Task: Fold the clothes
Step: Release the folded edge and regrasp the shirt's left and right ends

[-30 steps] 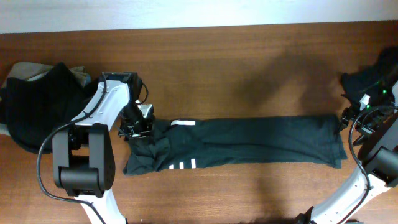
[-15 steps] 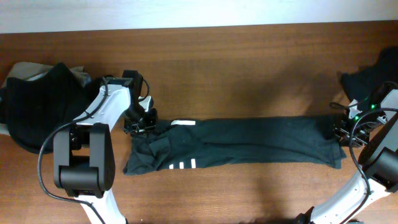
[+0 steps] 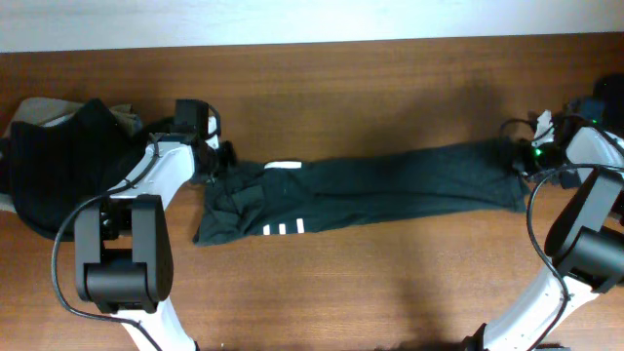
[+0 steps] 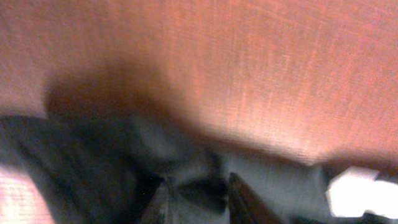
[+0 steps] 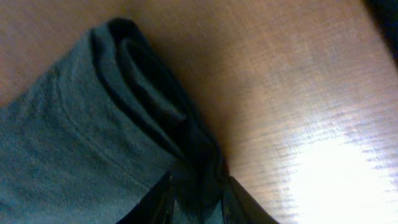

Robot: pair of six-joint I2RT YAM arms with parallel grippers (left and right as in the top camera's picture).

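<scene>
The left wrist view is coming through heavily blurred, yet the left tool point(image 4: 198, 198) is showing its two fingers drawn narrow, pinching a dark fold of the soft black fabric T-shirt point(image 3: 390, 200). The right tool point(image 5: 199, 194) is likewise gripping the rolled layers at the shirt's opposite end, its fingers close together. Any large lettering is lying hidden inside the folds. Only three small white bars point(image 3: 286, 229) and a white strip point(image 3: 285, 166) are showing near the left end. A rumpled heap of dark garments point(image 3: 58, 161) is sitting at the left edge, partly cut off. Another dark shape point(image 3: 606, 93) is running off the right edge, too cropped to identify. The brown wooden tabletop point(image 3: 390, 88) is lying bare behind and in front of the shirt, giving room on both long sides. The shirt is lying as a long narrow band across the middle, its long axis running from one arm to the other, and its right end is angling slightly toward the far side.
</scene>
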